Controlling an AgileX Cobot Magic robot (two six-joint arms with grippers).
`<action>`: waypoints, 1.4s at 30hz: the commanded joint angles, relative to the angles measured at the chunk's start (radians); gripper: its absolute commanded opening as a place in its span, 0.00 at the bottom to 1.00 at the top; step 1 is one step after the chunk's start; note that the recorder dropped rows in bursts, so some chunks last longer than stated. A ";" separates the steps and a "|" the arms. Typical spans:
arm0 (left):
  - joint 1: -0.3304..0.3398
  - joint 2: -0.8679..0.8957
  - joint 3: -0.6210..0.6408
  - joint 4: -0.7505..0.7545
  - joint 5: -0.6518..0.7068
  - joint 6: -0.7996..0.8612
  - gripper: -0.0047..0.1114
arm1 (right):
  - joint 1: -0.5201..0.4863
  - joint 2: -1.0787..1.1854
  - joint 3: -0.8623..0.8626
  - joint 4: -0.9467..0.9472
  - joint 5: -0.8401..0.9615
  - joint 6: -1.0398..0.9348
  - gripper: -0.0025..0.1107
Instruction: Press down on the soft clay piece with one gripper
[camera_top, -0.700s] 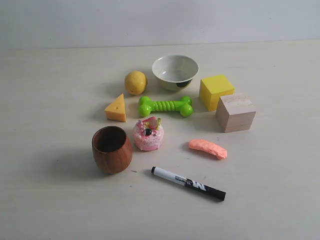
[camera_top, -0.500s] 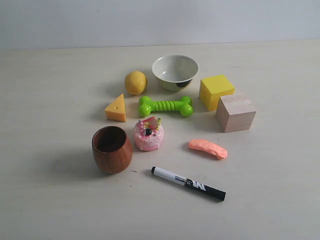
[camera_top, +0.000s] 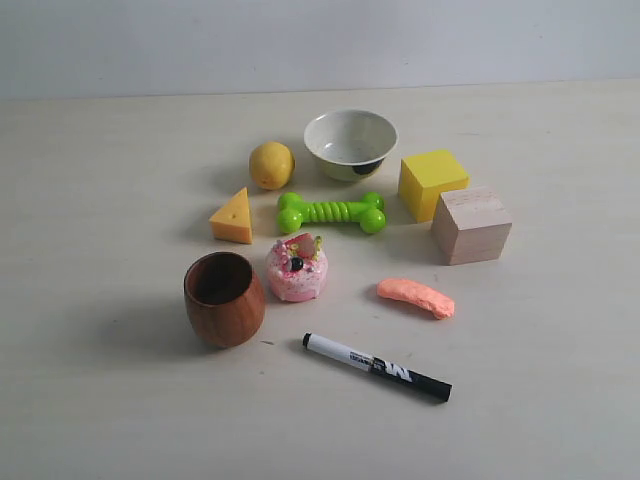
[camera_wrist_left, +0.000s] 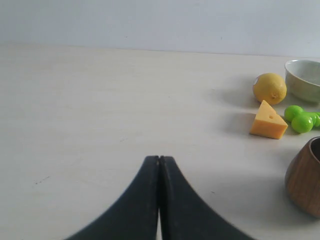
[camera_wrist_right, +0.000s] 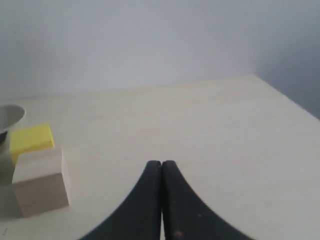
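Finding: the soft clay piece (camera_top: 415, 297) lies flat on the worktop (camera_top: 110, 400), untouched and unflattened. It sits between the wooden block (camera_top: 471, 225) and the marker (camera_top: 377, 367), apart from both. Its long axis runs slantwise, nearly parallel with the marker.

Neither arm appears in the exterior view, so both are held back clear of the group of objects.

Right end effector (camera_wrist_right: 161, 164): fingers drawn fully together, nothing between them, held low and roughly level over bare worktop. Its own camera shows the wooden block and the yellow cube (camera_wrist_right: 31, 138) ahead of it and off toward the other arm's side. The clay is outside that picture. I judge it lies nearer in than the block on that same side.

Left end effector (camera_wrist_left: 159, 160): likewise closed tight and empty. Ahead of it and toward the right arm's side are the lemon (camera_wrist_left: 269, 88), the cheese wedge (camera_wrist_left: 268, 120) and the wooden cup (camera_wrist_left: 305, 177). The clay would lie beyond the cup, with the cake toy (camera_top: 297, 267) also between.

Assessment: the right arm is the nearer and has the clearer path. Its closed tip suits a press. It would need to travel inward and come down squarely across the clay's middle.
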 joint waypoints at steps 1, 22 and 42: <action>0.002 -0.006 -0.004 -0.002 -0.011 -0.001 0.04 | -0.006 -0.007 0.005 0.000 -0.228 -0.001 0.02; 0.002 -0.006 -0.004 -0.002 -0.011 -0.001 0.04 | -0.006 -0.007 0.005 0.004 -0.677 0.070 0.02; 0.002 -0.006 -0.004 -0.002 -0.011 -0.001 0.04 | -0.006 0.123 -0.393 0.000 -0.480 0.306 0.02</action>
